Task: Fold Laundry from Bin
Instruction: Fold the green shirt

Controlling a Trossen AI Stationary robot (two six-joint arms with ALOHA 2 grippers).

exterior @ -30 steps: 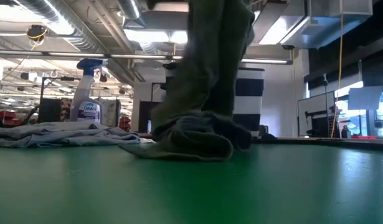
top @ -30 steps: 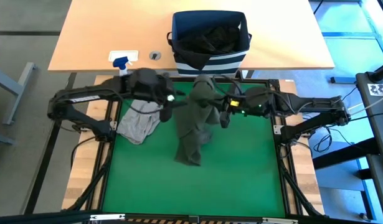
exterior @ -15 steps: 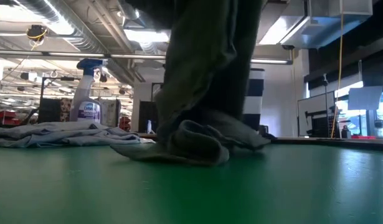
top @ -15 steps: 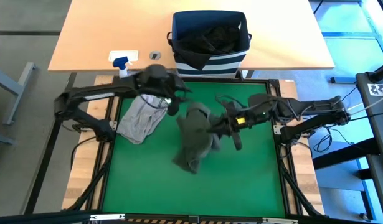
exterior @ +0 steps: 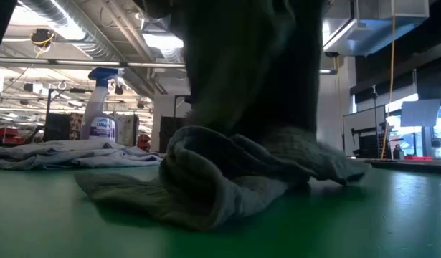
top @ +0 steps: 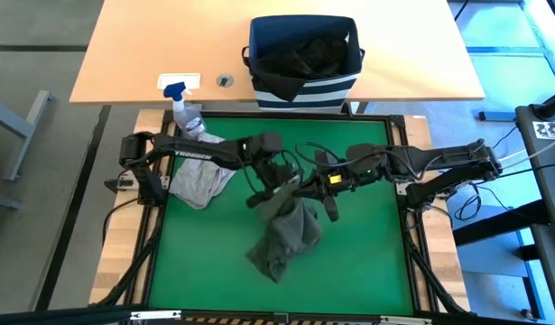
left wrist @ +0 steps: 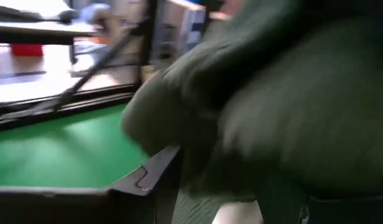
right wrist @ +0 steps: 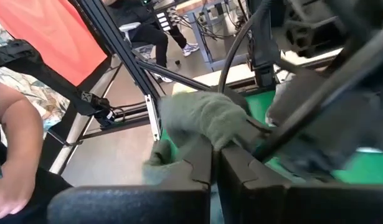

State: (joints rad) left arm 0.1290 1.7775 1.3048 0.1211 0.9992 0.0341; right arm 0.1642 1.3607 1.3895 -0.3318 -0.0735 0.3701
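Bare green mat right of the olive garment; grey garment along its left edge.

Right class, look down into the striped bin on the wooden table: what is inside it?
Inside the bin lies crumpled black laundry, filling most of the opening. Anything beneath that black cloth, and the bin's floor, is covered and cannot be seen.

Olive garment, green mat, navy white-striped bin.
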